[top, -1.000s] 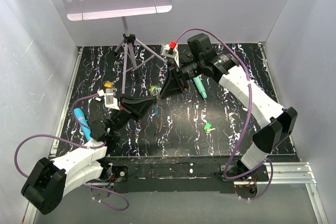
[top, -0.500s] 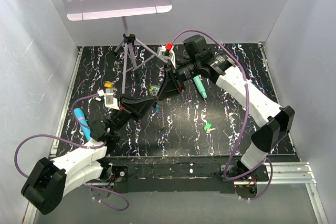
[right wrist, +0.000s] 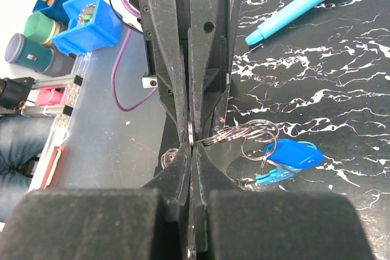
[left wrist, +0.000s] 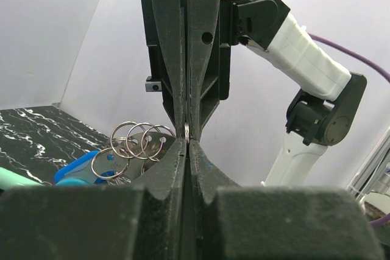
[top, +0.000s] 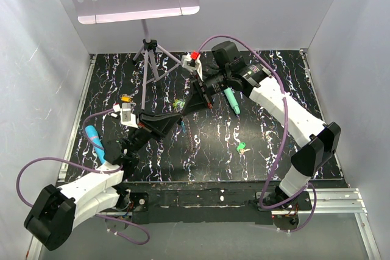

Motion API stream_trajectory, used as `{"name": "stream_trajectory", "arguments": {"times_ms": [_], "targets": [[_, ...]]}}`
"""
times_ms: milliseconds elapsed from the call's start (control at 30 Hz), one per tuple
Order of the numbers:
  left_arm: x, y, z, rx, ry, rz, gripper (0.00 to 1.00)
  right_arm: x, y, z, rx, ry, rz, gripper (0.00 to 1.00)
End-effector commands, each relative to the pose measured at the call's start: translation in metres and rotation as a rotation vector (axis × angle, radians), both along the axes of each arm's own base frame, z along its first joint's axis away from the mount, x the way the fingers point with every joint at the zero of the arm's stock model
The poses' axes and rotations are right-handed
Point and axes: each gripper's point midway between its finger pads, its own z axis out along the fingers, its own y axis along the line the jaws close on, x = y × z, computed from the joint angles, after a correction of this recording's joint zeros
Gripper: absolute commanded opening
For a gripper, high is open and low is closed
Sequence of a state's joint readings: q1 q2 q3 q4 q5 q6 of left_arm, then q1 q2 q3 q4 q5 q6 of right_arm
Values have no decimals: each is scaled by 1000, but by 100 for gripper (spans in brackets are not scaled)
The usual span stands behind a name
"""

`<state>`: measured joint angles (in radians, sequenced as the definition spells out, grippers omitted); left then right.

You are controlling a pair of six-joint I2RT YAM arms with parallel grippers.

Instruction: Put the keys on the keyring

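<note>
The keyring [right wrist: 253,132] is a bunch of metal split rings with a blue plastic clasp [right wrist: 294,153], held above the table. It also shows in the left wrist view as rings [left wrist: 131,143]. My left gripper [left wrist: 187,140] and right gripper [right wrist: 191,144] meet tip to tip, each shut on the same thin ring edge. From above, the left gripper [top: 180,115] and right gripper [top: 187,106] touch at mid-table, and a fine chain [top: 187,133] dangles below. A light green key [top: 242,148] lies at the front right. A yellow-orange key [top: 125,97] lies at the left.
A teal pen-like stick [top: 231,99] lies under the right arm. A blue marker [top: 94,138] lies at the left and also shows in the right wrist view [right wrist: 301,4]. A tripod stand [top: 149,59] is at the back.
The right gripper's jaws have gone from part open to shut on the ring. Its wrist has shifted slightly left, and the hanging chain has swung.
</note>
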<state>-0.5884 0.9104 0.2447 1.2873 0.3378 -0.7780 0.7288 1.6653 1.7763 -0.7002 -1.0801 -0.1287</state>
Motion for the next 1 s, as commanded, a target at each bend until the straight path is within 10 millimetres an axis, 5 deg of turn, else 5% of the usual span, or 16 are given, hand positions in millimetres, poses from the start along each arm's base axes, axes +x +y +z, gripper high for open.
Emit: {"name": "stream_trajectory", "arguments": {"times_ms": [0, 100, 233, 367, 600, 967], "targets": [[-13, 7, 29, -32, -75, 3, 8, -8, -4, 5, 3, -64, 14, 1], [-19, 5, 17, 86, -40, 2, 41, -7, -19, -10, -59, -159, 6, 1], [-25, 6, -27, 377, 58, 18, 59, -13, -46, -36, -242, -240, 62, 1], [-36, 10, -53, 602, 36, -3, 61, -16, -67, -55, -415, -330, 135, 1], [-25, -2, -66, 753, -24, -47, 52, -12, -63, -55, -460, -453, 144, 1], [-21, -21, -49, 616, -183, -78, 47, -22, -63, -58, -458, -430, 170, 1]]}}
